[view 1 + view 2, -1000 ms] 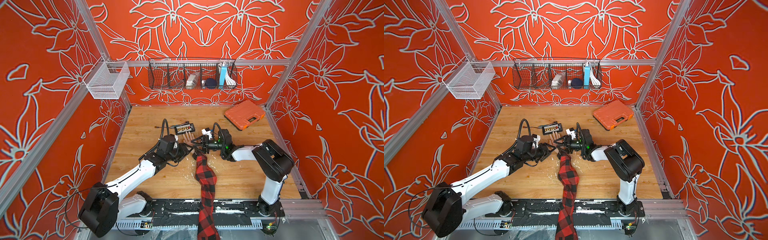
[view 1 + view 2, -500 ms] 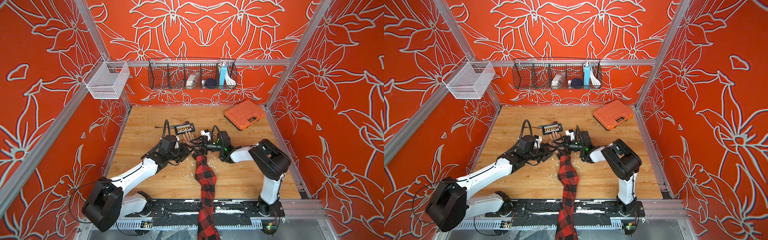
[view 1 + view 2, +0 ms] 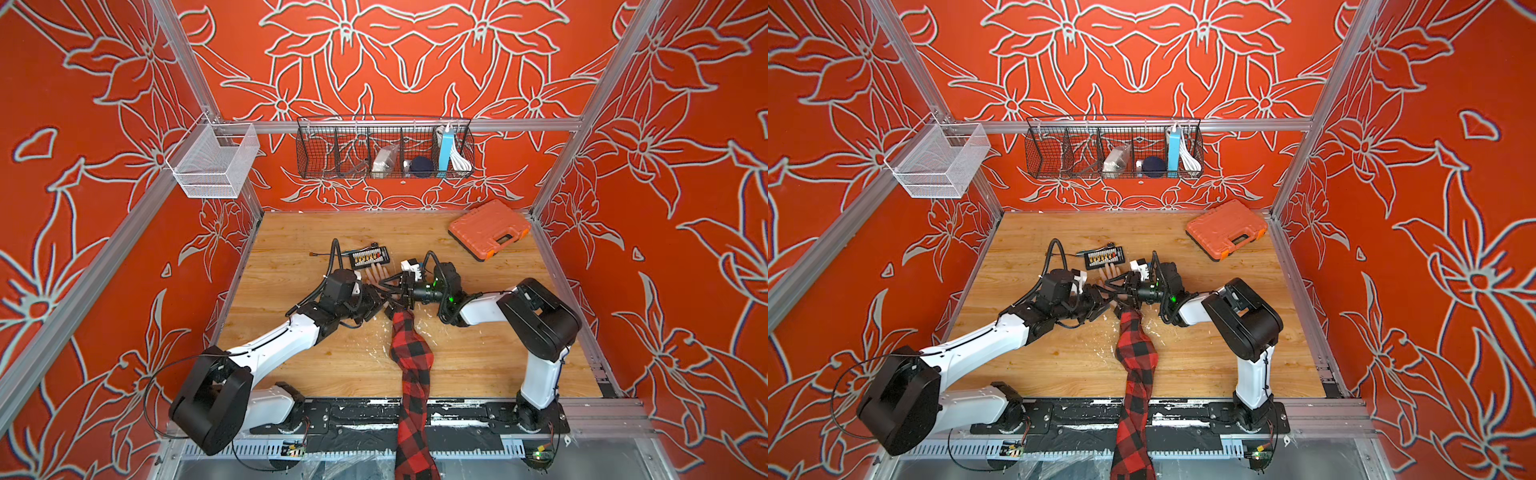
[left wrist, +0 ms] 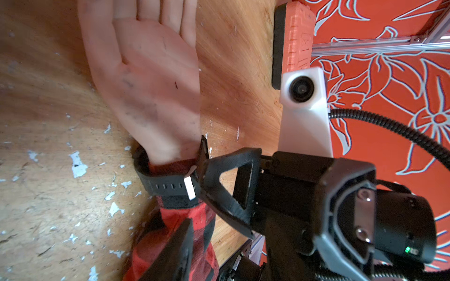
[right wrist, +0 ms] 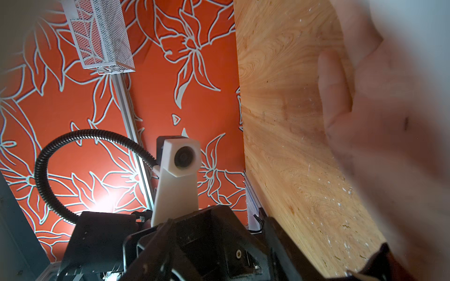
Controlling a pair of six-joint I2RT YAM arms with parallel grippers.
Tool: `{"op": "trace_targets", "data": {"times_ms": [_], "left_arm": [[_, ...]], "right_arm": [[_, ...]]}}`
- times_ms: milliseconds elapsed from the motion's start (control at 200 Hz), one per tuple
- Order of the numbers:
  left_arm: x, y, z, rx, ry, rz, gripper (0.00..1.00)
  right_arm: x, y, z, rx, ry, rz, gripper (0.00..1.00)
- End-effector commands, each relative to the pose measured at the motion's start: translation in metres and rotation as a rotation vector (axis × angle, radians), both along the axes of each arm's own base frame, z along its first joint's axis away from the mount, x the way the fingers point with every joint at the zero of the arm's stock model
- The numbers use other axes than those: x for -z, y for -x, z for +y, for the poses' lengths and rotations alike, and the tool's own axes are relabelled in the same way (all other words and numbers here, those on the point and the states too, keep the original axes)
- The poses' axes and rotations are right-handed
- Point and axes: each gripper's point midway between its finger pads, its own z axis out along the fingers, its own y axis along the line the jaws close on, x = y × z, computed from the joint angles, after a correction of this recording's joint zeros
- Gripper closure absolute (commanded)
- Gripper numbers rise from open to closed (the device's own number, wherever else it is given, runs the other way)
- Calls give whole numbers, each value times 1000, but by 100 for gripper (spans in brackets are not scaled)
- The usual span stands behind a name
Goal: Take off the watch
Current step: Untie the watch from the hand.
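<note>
The watch [image 4: 168, 187] is buckled round the wrist, mid-worktop [image 3: 291, 365]. The right pincer [image 4: 203, 182] straddles its strap from 3 o'clock and the left pincer [image 3: 381, 301] sits at 9. Neither is clamped. Tugging the fastened strap could drag the hand [image 4: 151, 80] or snag the sleeve [image 4: 170, 216]. We read no writing.

Top views overhead, wrist views close — opposed

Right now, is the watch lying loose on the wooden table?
No, in the left wrist view the watch is wrapped around the wrist, between the palm and the red plaid sleeve.
</note>
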Motion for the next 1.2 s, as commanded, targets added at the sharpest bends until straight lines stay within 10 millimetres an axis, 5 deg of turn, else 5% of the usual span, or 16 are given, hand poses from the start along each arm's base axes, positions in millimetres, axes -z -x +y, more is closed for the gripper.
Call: {"op": "trace_targets", "data": {"times_ms": [0,646,1196], "left_arm": [[-5,-4,-6,8,13,-4,57],[5,9,5,-8,-17,-9,100],[42,31,27,22,-156,30,100]], "right_arm": [[2,5,3,-8,-11,9,40],[9,6,2,-17,37,-16,41],[10,16,-47,-190,625,-458,44]]}}
